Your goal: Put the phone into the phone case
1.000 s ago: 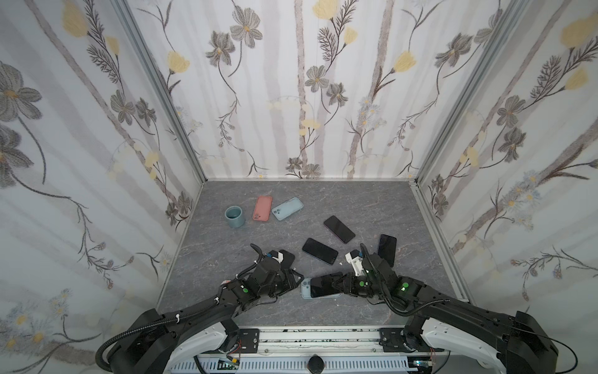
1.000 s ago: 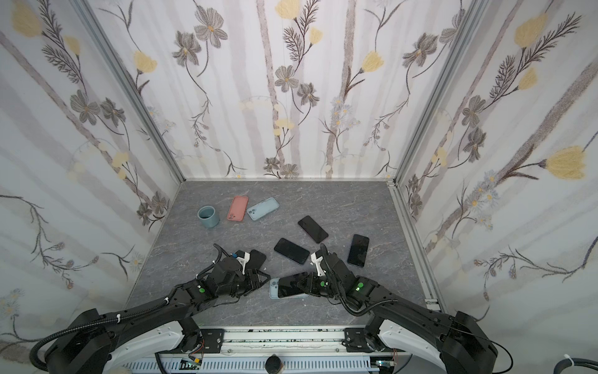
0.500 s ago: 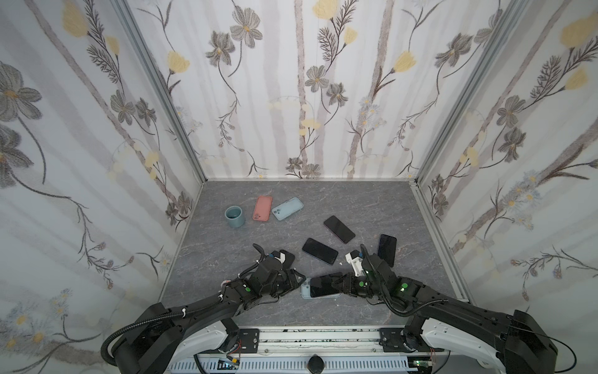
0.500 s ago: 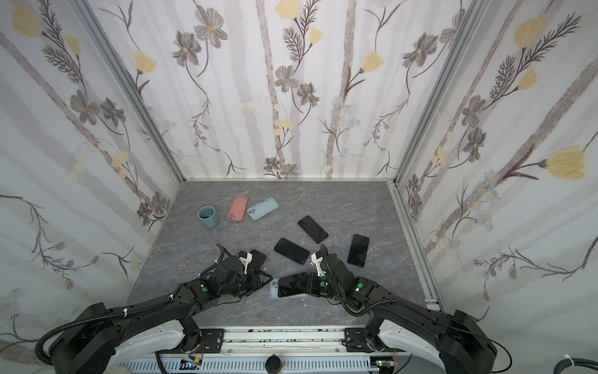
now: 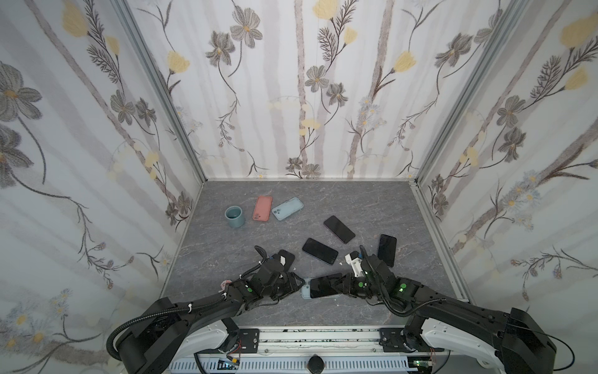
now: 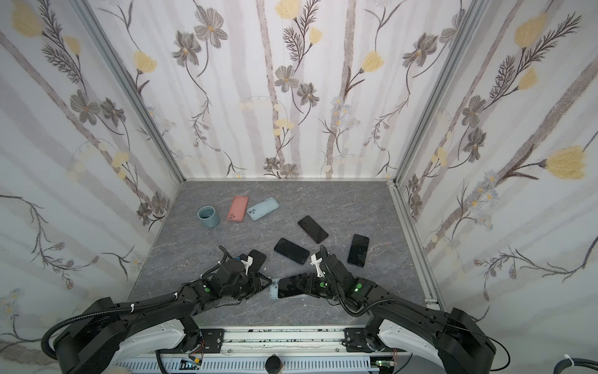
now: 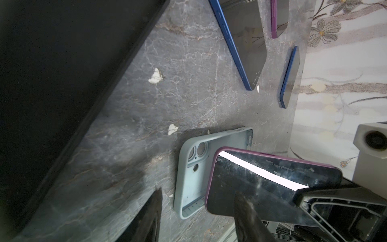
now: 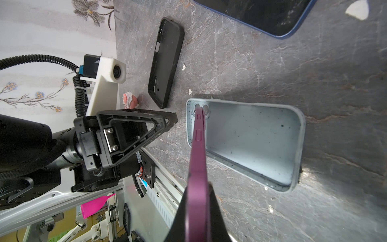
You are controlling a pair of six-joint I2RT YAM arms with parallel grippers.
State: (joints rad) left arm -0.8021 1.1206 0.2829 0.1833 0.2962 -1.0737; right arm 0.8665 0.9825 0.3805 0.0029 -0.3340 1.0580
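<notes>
Tilted phone (image 7: 261,184) over phone case (image 7: 192,167)
The right tool (image 8: 196,209) clamps the phone's end; the left tool (image 7: 198,194) is open, empty, beside the case.

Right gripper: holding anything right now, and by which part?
The right gripper is shut on the purple-edged phone, pinching its two flat faces at the end away from the camera cutout of the light blue case.

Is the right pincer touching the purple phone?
Touching. The right wrist view shows it: the right pincer squeezes the purple phone from both sides, with no gap on either side.
</notes>
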